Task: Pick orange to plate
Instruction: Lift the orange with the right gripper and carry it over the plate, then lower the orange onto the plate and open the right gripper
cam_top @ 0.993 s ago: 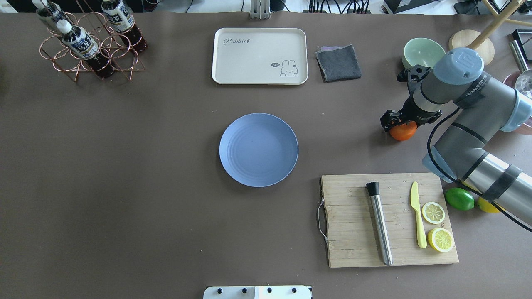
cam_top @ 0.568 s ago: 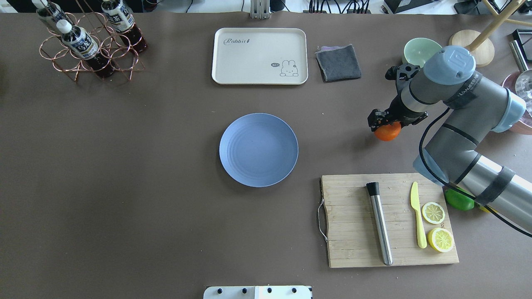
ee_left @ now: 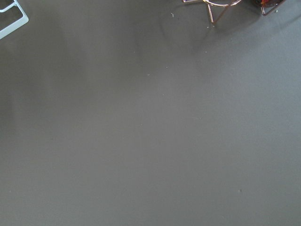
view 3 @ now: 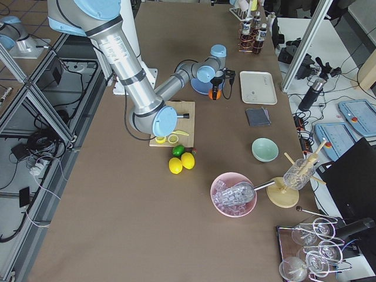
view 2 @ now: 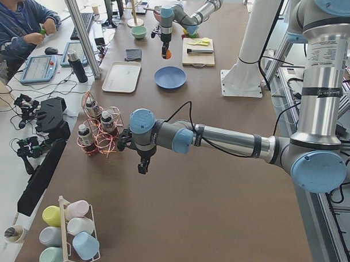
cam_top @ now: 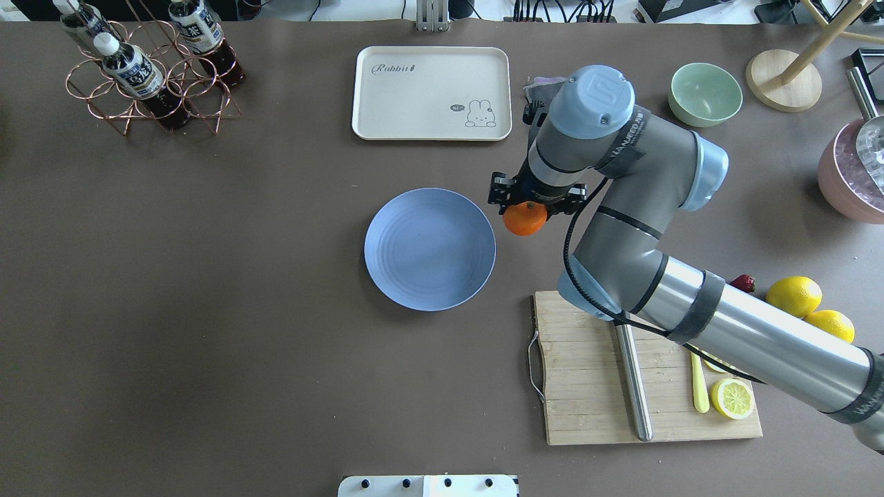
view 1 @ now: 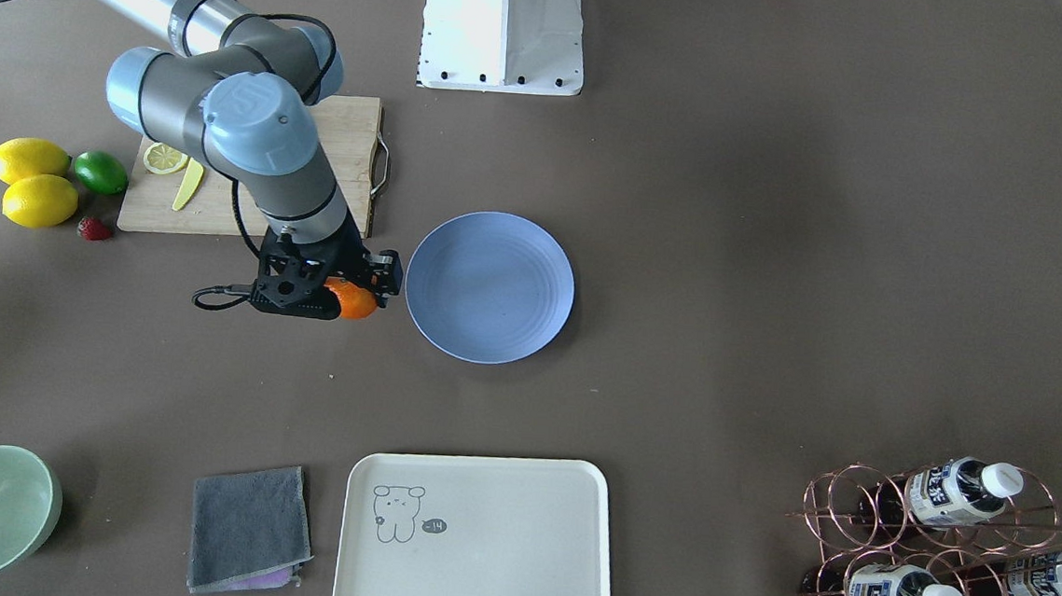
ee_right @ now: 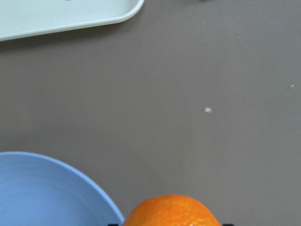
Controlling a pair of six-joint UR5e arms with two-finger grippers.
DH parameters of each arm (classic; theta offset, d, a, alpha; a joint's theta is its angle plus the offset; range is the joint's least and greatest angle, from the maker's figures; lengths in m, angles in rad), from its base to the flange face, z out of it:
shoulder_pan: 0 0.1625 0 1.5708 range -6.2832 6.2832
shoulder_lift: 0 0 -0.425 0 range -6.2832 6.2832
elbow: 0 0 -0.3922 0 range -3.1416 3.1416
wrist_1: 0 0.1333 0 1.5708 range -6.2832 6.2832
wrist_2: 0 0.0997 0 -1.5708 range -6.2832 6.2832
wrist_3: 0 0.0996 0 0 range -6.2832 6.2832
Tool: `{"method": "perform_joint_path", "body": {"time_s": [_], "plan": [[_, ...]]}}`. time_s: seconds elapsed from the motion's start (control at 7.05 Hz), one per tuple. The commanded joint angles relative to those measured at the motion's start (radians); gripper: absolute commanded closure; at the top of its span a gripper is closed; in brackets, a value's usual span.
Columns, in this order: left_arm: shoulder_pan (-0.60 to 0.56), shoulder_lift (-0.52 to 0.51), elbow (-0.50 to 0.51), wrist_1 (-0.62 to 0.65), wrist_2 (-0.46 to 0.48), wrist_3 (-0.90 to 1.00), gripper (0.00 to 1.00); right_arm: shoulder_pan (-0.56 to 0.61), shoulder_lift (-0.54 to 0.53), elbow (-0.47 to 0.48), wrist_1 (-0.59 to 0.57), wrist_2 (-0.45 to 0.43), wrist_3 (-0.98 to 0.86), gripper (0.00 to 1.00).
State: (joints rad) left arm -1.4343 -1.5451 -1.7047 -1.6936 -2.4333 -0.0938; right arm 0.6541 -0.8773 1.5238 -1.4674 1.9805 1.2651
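Observation:
The orange is clamped in my right gripper, which is shut on it and holds it above the table just off the right rim of the periwinkle-blue plate. In the front-facing view the orange hangs beside the plate, close to its rim. The right wrist view shows the orange's top and a curve of the plate's rim. My left gripper hovers over bare table near the bottle rack, seen only in the exterior left view; it is open and empty.
A cream tray lies behind the plate, with a grey cloth and mint-green bowl to its right. A cutting board with a knife, steel muddler and lemon slice sits front right. Two lemons and a bottle rack flank the table.
My right arm has carried the orange leftward from the table's right side to just beside the plate's right rim. The plate has not moved.

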Motion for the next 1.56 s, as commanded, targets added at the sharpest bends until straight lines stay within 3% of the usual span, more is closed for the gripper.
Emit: {"method": "perform_joint_path", "body": {"time_s": [0.0, 0.99, 1.14, 1.28, 1.42], "plan": [[0.000, 0.031, 0.002, 0.002, -0.044, -0.001, 0.02, -0.094, 0.159, -0.123, -0.025, -0.089, 0.130, 1.00], [-0.044, 0.108, -0.003, -0.017, -0.036, 0.006, 0.02, -0.174, 0.184, -0.183, 0.004, -0.167, 0.142, 1.00], [-0.048, 0.109, -0.001, -0.017, -0.036, 0.006, 0.02, -0.174, 0.184, -0.185, 0.031, -0.167, 0.140, 0.62], [-0.048, 0.111, 0.006, -0.015, -0.032, 0.006, 0.02, -0.172, 0.184, -0.185, 0.033, -0.167, 0.129, 0.01], [-0.049, 0.126, 0.017, -0.014, -0.033, 0.008, 0.02, -0.157, 0.184, -0.176, 0.033, -0.163, 0.102, 0.00]]}}
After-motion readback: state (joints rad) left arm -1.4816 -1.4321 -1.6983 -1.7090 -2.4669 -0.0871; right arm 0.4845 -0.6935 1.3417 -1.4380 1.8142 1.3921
